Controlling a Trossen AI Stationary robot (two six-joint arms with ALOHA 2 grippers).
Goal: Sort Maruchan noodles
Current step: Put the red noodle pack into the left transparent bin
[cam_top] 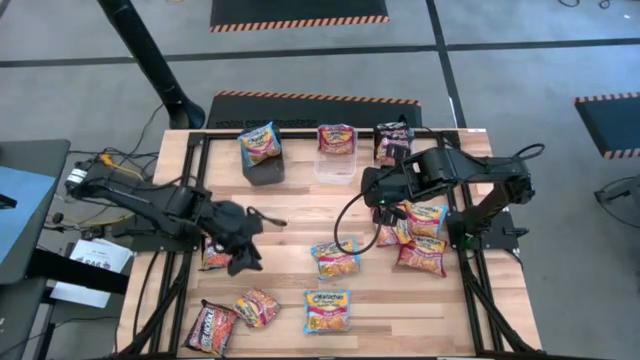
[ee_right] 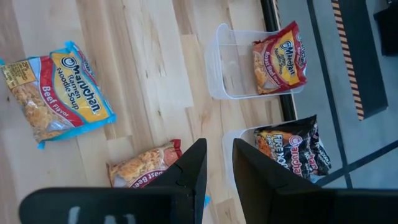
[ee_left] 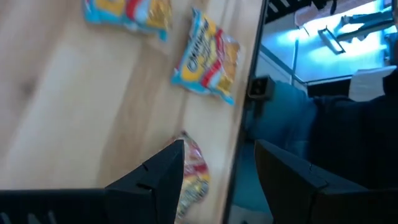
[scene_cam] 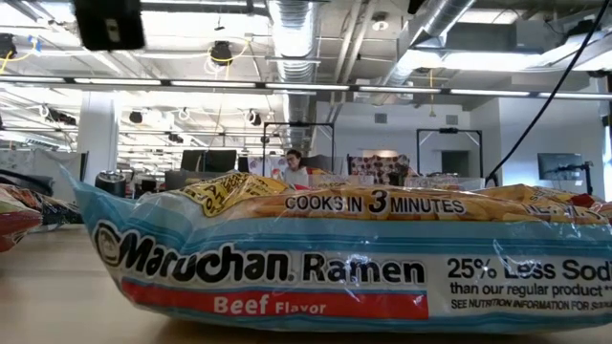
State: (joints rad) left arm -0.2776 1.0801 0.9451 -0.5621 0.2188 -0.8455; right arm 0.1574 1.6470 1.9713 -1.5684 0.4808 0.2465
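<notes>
The wooden desk [cam_top: 290,220] carries three bins at twelve o'clock: a black bin [cam_top: 263,167] topped by a blue packet [cam_top: 260,144], a clear bin [cam_top: 335,165] with a red packet [cam_top: 337,139], and another holding a black packet [cam_top: 393,142]. Loose noodle packets [cam_top: 335,259] spread from three to seven o'clock. The left gripper [cam_top: 243,262], fingers apart and empty, hovers at eight o'clock. The right gripper [cam_top: 372,190], fingers narrowly apart and empty, hangs at two o'clock.

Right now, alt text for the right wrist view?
The right gripper hangs empty, fingers slightly apart, over a wooden table above a red ramen packet. Beyond: a blue Maruchan Beef packet, and two clear bins holding a red packet and a black Fire packet.
</notes>
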